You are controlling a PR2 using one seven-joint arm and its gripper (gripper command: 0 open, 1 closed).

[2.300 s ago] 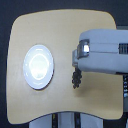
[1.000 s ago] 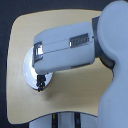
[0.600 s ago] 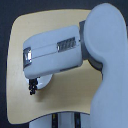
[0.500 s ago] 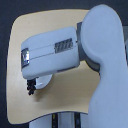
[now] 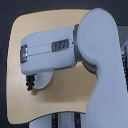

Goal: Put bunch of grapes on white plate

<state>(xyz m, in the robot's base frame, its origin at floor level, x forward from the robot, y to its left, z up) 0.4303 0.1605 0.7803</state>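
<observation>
One bunch of grapes [image 5: 31,83] overlapping white plate [image 5: 45,80] edge, hand hidden

Bulky white arm [image 5: 75,47] (grey vented panel)

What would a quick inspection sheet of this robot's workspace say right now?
Surface: light wooden table, rounded corners, bare where visible.
Job's things: bunch of grapes hangs dark beneath the arm's front end, over the white plate, which is mostly hidden by the arm.
Clutter: nothing seen.
Grippers: gripper is hidden under the arm's casing; open or shut cannot be told.
Cables: nothing seen.
Surroundings: dark floor around the table; pale table legs at the bottom.
</observation>
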